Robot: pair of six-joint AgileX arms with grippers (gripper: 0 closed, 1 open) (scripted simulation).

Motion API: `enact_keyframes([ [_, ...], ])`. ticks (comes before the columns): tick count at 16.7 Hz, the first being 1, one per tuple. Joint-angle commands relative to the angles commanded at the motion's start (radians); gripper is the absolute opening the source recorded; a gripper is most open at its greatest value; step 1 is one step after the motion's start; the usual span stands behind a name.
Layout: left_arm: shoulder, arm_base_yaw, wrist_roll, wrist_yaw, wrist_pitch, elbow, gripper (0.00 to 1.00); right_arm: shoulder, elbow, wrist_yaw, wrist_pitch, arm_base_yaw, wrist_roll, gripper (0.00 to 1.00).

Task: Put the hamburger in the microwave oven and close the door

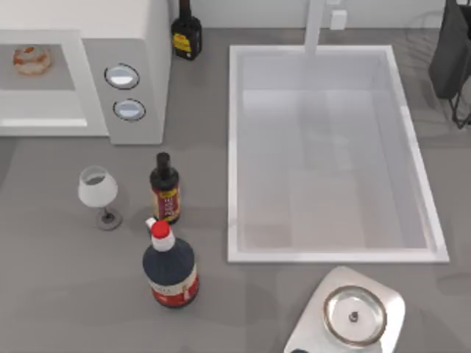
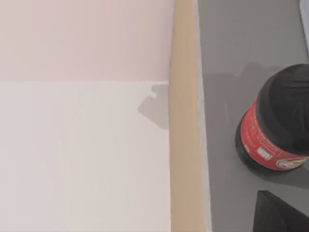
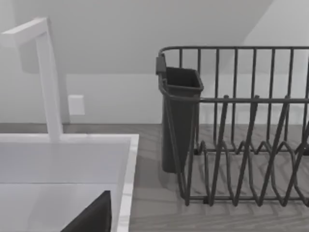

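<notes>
The white microwave oven [image 1: 151,29] stands at the table's back left, its grey panel with two silver dials [image 1: 125,92] facing forward. The hamburger [image 1: 32,59], a small tan bun with reddish filling, sits inside it and shows through the open front. The door [image 1: 40,118] stands open, swung out from the oven's front. A dark corner of my left gripper [image 2: 280,215] appears in the left wrist view, near a red-labelled bottle [image 2: 275,130] and a tan table edge [image 2: 183,145]. A dark part of my right gripper [image 3: 91,217] hangs over the sink [image 3: 63,159], facing the dish rack [image 3: 241,130].
In front of the oven stand a wine glass [image 1: 98,190], a slim dark bottle [image 1: 165,190] and a wide red-capped bottle [image 1: 170,266]. Another dark bottle [image 1: 187,33] stands beside the oven. A white sink [image 1: 234,147] takes up the middle right, and a silver-topped scale [image 1: 355,315] sits at the front.
</notes>
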Motion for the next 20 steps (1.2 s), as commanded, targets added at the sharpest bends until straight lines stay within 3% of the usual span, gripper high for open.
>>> enact_keyframes([
  [8, 0.103, 0.004, 0.005, 0.003, 0.325, -0.219, 0.0, 0.0, 0.0, 0.0, 0.0, 0.0, 0.0, 1.0],
  [15, 0.089, 0.011, 0.005, 0.003, 0.347, -0.244, 0.0, 0.0, 0.0, 0.0, 0.0, 0.0, 0.0, 1.0],
  [20, -0.052, 0.014, -0.028, -0.037, 0.416, -0.396, 0.0, 0.0, 0.0, 0.0, 0.0, 0.0, 0.0, 1.0],
])
